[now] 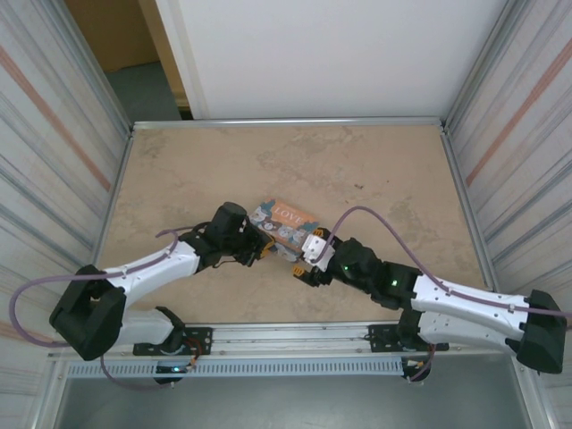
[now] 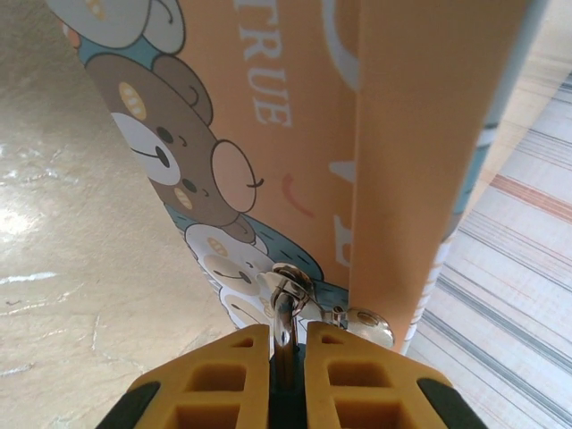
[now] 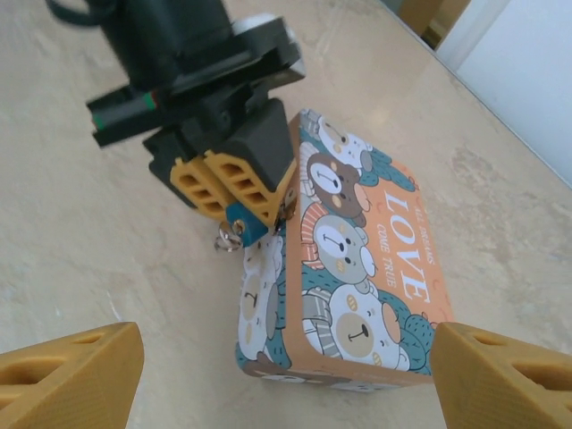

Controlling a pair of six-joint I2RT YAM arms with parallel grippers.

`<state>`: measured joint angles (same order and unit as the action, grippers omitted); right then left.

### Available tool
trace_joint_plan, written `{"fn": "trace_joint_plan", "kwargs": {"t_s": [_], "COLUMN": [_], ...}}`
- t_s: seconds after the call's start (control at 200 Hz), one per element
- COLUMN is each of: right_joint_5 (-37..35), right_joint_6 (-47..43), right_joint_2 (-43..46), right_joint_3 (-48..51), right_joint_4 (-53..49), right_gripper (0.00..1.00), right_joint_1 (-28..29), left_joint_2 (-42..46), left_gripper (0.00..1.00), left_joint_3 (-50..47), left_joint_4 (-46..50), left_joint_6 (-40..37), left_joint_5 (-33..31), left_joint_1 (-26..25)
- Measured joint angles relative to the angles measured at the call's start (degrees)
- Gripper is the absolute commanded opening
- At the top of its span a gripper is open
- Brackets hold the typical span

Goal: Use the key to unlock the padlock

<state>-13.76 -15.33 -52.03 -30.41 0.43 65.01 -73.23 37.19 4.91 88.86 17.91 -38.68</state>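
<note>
The left claw [image 3: 229,204] was pressed together on the padlock [image 3: 239,220], whose teal body sat at the side clasp of the LOVE box [image 3: 357,268] lying on the counter [image 3: 107,268]. The right claw [image 3: 286,366] stood spread and held nothing, near the box. Likely faults: the small padlock could twist out of the pinch, or the light box could slide under key pressure, misaligning the keyway.

Tabletop [image 2: 71,268]: stone-look, smooth, glossy w/ glare. LOVE box [image 3: 357,268]: printed, smooth, satin sheen. Teal padlock [image 3: 239,217]: painted body, polished metal shackle [image 2: 284,308]. Left gripper fingers [image 2: 223,380]: matt yellow ribbed plastic. Walls [image 1: 45,116], 9 & 3 o'clock: striped fabric.
</note>
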Motion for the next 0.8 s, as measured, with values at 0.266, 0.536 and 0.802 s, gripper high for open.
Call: {"fn": "trace_joint_plan", "kwargs": {"t_s": [0.266, 0.536, 0.802], "right_joint_5": [-7.6, -10.7, -10.7], "right_joint_6": [-10.2, -13.4, -13.6], "right_joint_2": [-8.9, -15.3, -21.5], "right_joint_3": [0.0, -1.3, -3.9], "right_joint_4": [2.8, 6.0, 8.6], "right_gripper": [0.79, 0.62, 0.43], "right_joint_1": [5.2, 6.3, 7.0], "left_joint_2": [-1.5, -2.7, -2.8], "left_gripper": [0.00, 0.00, 0.00], "left_joint_3": [0.3, 0.6, 0.6], "left_joint_4": [1.9, 2.2, 2.1], "left_joint_6": [0.9, 1.5, 1.5], "left_joint_5": [0.6, 1.7, 1.8], "left_joint_1": [-0.5, -0.6, -0.6]}}
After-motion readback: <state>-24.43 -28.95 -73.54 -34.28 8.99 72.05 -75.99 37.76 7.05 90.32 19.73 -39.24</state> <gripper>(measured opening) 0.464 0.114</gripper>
